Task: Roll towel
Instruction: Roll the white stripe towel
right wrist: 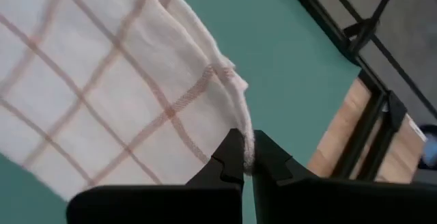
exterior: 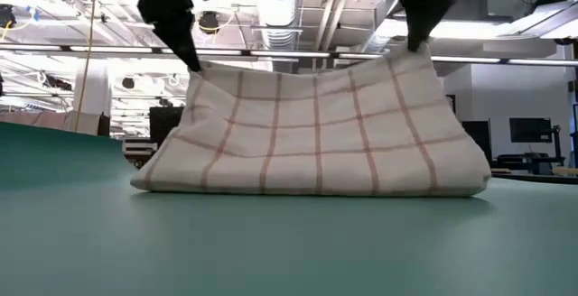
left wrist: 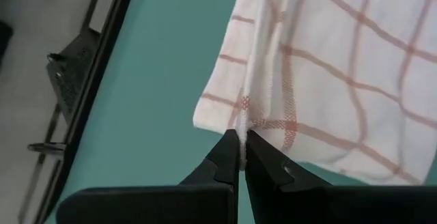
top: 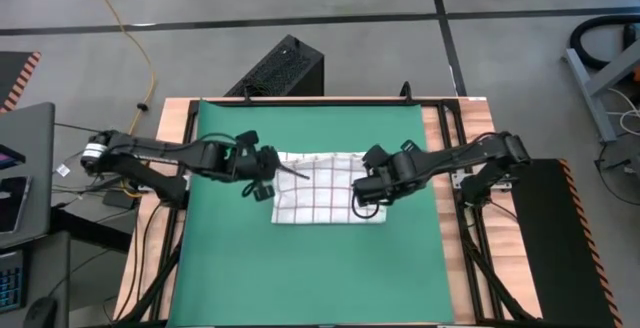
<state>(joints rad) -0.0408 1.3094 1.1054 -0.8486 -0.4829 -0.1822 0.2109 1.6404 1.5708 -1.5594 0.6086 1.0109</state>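
The towel (top: 325, 190), white with a red grid, is lying near the middle of the green mat (top: 310, 278), with one edge being lifted off the surface by both arms. The left gripper (left wrist: 241, 142) is pinching one corner of that raised edge, its fingers closed tight on the cloth. The right gripper (right wrist: 246, 145) is pinching the opposite corner in the same way, closed on a thin fold of hem. In the low view the cloth is hanging between the two grips like a shallow tent, sagging slightly in the middle, while its other edge is resting flat on the mat. To roll it well, both arms probably need to be travelling level and together, keeping the edge taut so the first turn is laying straight rather than skewed
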